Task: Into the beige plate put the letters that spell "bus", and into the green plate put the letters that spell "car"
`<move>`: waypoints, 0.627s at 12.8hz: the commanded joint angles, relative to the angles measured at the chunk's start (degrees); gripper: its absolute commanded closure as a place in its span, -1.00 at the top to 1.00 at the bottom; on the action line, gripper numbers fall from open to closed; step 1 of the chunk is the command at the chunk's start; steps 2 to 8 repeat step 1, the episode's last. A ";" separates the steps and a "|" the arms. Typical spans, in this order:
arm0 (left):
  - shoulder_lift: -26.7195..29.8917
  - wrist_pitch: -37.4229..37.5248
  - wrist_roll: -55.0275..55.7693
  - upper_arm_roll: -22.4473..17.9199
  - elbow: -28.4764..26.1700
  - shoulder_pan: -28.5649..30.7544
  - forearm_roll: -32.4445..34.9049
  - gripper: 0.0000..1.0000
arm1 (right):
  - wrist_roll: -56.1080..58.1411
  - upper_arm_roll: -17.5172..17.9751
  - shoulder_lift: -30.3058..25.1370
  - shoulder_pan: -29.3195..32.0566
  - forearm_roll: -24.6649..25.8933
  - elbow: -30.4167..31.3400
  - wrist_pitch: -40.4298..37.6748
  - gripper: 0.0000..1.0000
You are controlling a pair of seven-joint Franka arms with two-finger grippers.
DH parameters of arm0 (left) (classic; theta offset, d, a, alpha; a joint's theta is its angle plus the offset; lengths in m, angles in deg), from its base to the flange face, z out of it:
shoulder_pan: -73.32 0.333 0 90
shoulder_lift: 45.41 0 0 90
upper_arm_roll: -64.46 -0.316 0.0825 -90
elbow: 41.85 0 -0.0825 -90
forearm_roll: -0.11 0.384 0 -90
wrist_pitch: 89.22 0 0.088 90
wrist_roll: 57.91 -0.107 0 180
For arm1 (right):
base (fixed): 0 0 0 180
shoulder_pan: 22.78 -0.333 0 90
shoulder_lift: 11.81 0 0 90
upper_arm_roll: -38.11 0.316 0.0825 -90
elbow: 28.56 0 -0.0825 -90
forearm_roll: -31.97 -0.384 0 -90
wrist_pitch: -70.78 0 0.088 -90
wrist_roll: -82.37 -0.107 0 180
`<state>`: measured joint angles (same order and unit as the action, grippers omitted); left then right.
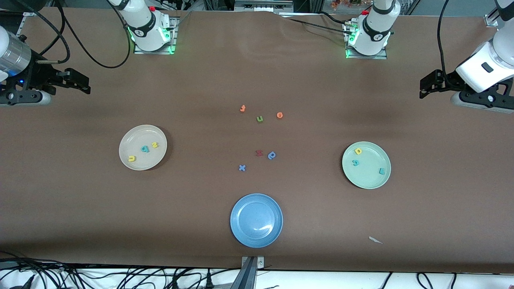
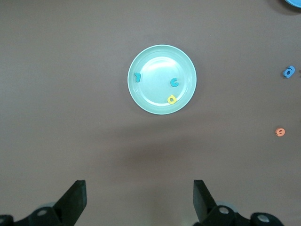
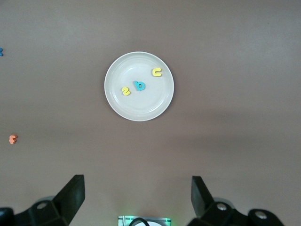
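Both my claws hang wide open and empty: my left claw (image 2: 139,200) up over the bare bench (image 1: 421,208) at the left arm's end, my right claw (image 3: 137,197) likewise at the right arm's end. Measured from the blue plate (image 1: 256,220): the beige plate (image 1: 132,136) sits farther from the front camera toward the right arm's end, carrying the teal b (image 3: 139,85), yellow u (image 3: 156,72) and yellow s (image 3: 125,91). The green plate (image 1: 371,180) sits toward the left arm's end with the teal c (image 2: 174,82), yellow a (image 2: 171,99) and teal r (image 2: 137,76). The sorting looks done, though letters still lie loose on the bench.
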<state>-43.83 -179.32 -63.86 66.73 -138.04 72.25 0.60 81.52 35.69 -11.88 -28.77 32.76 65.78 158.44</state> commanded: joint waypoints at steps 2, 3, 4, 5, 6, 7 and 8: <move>-0.88 1.15 0.23 0.19 1.89 0.27 -0.23 1.00 | 1.11 0.14 0.60 0.45 0.09 -0.65 0.67 1.00; -0.88 1.15 0.23 0.19 1.89 0.27 -0.23 1.00 | 1.11 0.14 0.60 0.45 0.09 -0.65 0.67 1.00; -0.88 1.15 0.23 0.19 1.89 0.27 -0.23 1.00 | 1.11 0.14 0.60 0.45 0.09 -0.65 0.67 1.00; -0.88 1.15 0.23 0.19 1.89 0.27 -0.23 1.00 | 1.11 0.14 0.60 0.45 0.09 -0.65 0.67 1.00; -0.88 1.15 0.23 0.19 1.89 0.27 -0.23 1.00 | 1.11 0.14 0.60 0.45 0.09 -0.65 0.67 1.00; -0.88 1.15 0.23 0.19 1.89 0.27 -0.23 1.00 | 1.11 0.14 0.60 0.45 0.09 -0.65 0.67 1.00; -0.88 1.15 0.23 0.19 1.89 0.27 -0.23 1.00 | 1.11 0.14 0.60 0.45 0.09 -0.65 0.67 1.00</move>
